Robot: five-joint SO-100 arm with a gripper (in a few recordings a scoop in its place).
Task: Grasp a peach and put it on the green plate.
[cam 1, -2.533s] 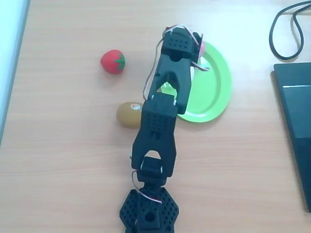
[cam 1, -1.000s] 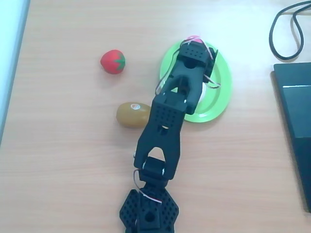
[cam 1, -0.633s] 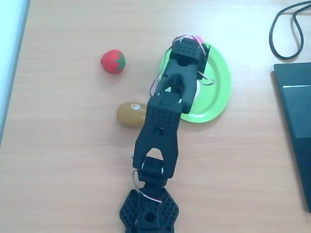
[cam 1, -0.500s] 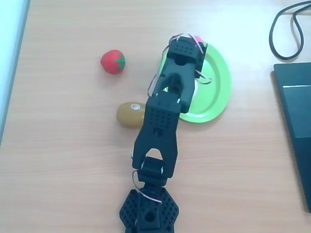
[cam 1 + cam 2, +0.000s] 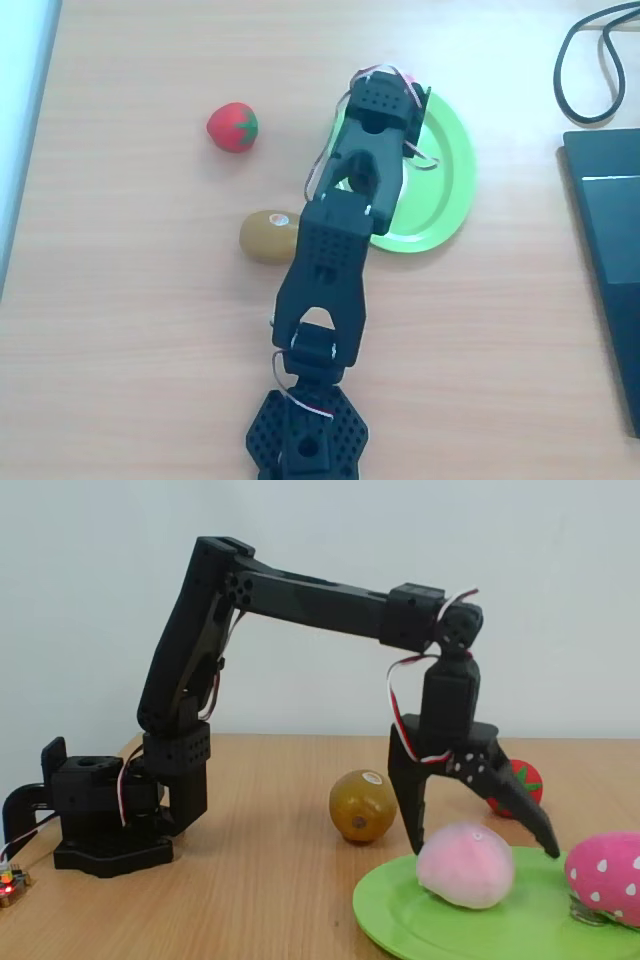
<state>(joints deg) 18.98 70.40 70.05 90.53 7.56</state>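
Peach [image 5: 465, 864] resting on the green plate [image 5: 400, 915], hand [image 5: 478, 842] spread apart above it: placement done, withdrawal remaining.

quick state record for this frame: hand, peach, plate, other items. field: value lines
hand: open, jaws spread wide, above the back of the peach, not gripping it
peach: resting on the green plate, pale pink
green plate: on the table, holds the peach
pink white-dotted fruit: at the plate's right edge in the fixed view
kiwi: on the table, left of the arm in the overhead view
strawberry: on the table, beyond the kiwi
task status: peach looks placed
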